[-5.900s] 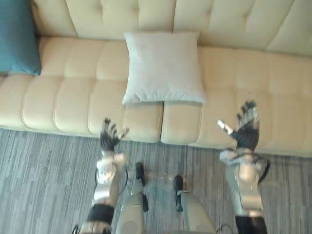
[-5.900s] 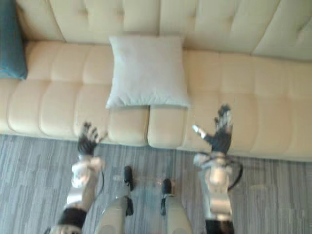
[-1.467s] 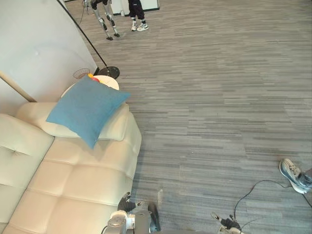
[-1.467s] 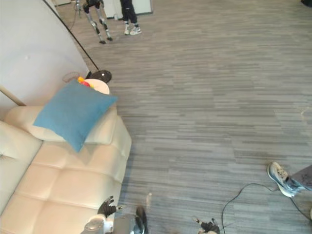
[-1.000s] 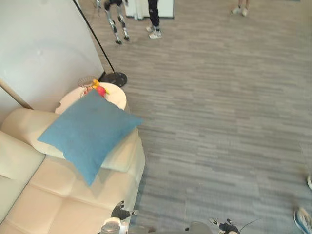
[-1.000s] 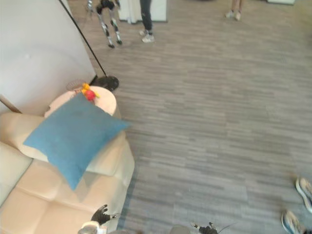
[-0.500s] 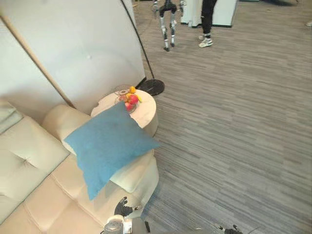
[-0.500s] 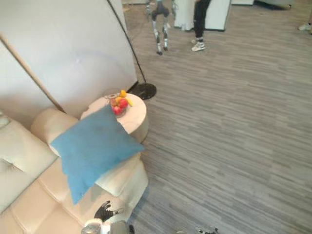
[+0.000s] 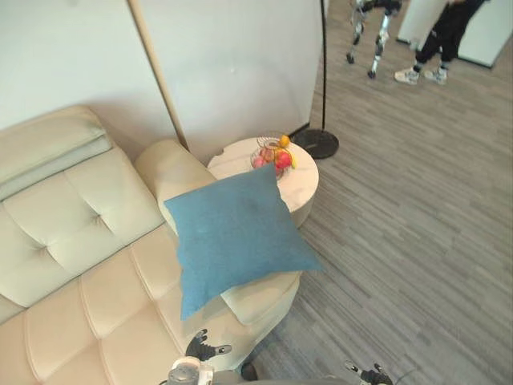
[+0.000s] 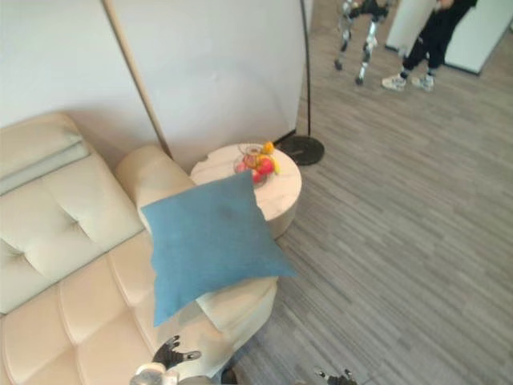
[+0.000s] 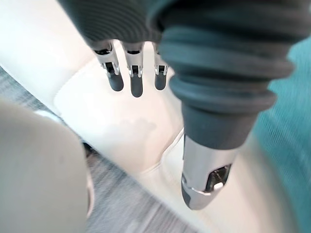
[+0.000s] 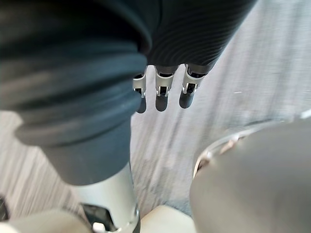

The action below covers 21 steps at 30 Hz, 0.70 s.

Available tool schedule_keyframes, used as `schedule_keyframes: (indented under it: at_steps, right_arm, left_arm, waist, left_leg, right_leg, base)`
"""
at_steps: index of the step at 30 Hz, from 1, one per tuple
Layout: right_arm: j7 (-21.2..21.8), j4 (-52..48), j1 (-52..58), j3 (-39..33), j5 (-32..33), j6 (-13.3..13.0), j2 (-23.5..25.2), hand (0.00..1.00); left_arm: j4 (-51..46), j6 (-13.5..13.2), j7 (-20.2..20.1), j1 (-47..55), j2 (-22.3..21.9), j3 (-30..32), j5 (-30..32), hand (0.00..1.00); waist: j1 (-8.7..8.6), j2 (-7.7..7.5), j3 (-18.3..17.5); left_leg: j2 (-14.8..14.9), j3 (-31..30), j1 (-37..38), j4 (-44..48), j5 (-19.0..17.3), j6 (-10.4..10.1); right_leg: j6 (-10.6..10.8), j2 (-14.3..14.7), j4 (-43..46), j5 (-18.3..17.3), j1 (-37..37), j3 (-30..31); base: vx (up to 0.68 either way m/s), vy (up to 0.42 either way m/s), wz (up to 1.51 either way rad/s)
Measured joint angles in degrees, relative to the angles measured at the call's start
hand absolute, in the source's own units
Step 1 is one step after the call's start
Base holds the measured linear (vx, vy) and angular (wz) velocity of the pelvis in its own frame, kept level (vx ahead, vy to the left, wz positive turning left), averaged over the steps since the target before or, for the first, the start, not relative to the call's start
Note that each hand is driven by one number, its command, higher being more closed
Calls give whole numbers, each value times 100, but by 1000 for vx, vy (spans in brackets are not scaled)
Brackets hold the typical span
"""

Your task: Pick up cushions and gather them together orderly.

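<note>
A blue cushion [image 9: 237, 233] leans tilted over the armrest at the end of the cream sofa [image 9: 80, 241]; its teal edge [image 11: 291, 111] also shows in the left wrist view. My left hand [image 9: 202, 350] hangs low at the sofa's front edge below the cushion, fingers [image 11: 131, 77] straight and holding nothing. Over the grey floor at the lower right, my right hand [image 9: 370, 374] is open too, with its fingers [image 12: 163, 94] straight and empty.
A round white side table [image 9: 298, 180] with a fruit bowl [image 9: 272, 156] stands right behind the armrest. A floor lamp's black base [image 9: 316, 143] sits by the white wall panel. A person's legs [image 9: 437, 48] and another robot's legs [image 9: 369, 32] are at the far right.
The camera has swung further left: more of the sofa and wall show, and the cushion sits nearer the picture's middle. Both hands stay low and open.
</note>
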Motion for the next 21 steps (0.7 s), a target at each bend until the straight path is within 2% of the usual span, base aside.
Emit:
schedule_keyframes:
  at_steps: [1, 3, 4, 5, 6, 8, 10, 15, 18, 21]
  right_arm:
    - [2, -1, 2, 5, 1, -3, 4, 0]
    - [6, 2, 40, 33, 20, -5, -17, 0]
    - [5, 13, 58, 33, 20, 0, -5, 0]
    - [5, 22, 123, 32, 21, 1, 49, 0]
    - [7, 35, 123, 30, 20, 4, 44, 0]
    - [6, 21, 140, -11, 19, 6, -19, 0]
    - [6, 11, 119, -31, 19, 5, -61, 0]
    - [-11, 12, 170, -57, 20, 4, -22, 0]
    - [-20, -24, 173, -55, 19, 5, -18, 0]
    - [-57, -501, 243, -65, 16, 3, -46, 0]
  left_arm:
    - [0, 1, 4, -9, -5, -4, 2, 0]
    - [4, -1, 6, -5, -35, 6, 4, 0]
    - [5, -2, 7, 11, -21, 11, 6, 0]
    - [-4, -8, 7, 0, 50, 32, 11, 0]
    - [17, -8, 8, -33, 66, 84, 12, 0]
    - [1, -25, 35, 73, -153, 412, 12, 0]
    - [7, -19, 40, 94, -218, 464, 11, 0]
    - [4, -21, 35, 73, -134, 446, 8, 0]
    - [6, -18, 38, 65, -93, 443, 4, 0]
    - [-1, -16, 43, 46, 52, 448, -3, 0]
  waist:
    - [-11, 6, 3]
    - [-65, 29, 10]
    - [-65, -12, 7]
    - [-57, -221, 1]
    - [-60, -270, 44]
    - [3, -4, -5]
    - [8, 105, -13]
    - [13, -11, 17]
    - [12, -23, -8]
    - [11, -70, -52]
  left_leg:
    - [10, -65, 1, 5, 0, 0]
    - [110, -532, 27, 15, 57, -89]
    - [83, -665, 30, 17, 72, -137]
    - [-75, -839, 67, 17, 43, -225]
    - [-97, -913, 122, 17, 14, -276]
    - [129, -1056, 143, -36, 12, -427]
    - [240, -1198, 142, -119, 54, -506]
    - [389, -1518, 195, -280, 155, -658]
    - [358, -1591, 208, -372, 197, -646]
    - [311, -1603, 217, -455, 228, -628]
  right_leg:
    - [13, 76, -99, -10, -39, 104]
    - [-5, 708, -1139, 96, -259, 1218]
    - [-41, 794, -1591, 355, -253, 1530]
    - [-153, 696, -2049, 1052, -211, 1769]
    - [-151, 643, -2017, 933, -171, 1740]
    - [-231, 758, -2251, 925, 57, 1389]
    - [-311, 845, -2453, 974, 204, 1176]
    - [-383, 944, -2801, 1016, 553, 732]
    - [-383, 913, -2888, 1016, 631, 638]
    - [-379, 874, -2892, 1015, 633, 624]
  base:
    - [206, -83, 86]
    - [235, -159, 113]
    - [192, -189, 127]
    - [125, -154, 96]
    - [164, -227, 87]
    - [145, -195, 56]
    - [86, -130, 41]
    - [52, -101, 41]
    - [17, 3, 19]
    - [35, 34, 6]
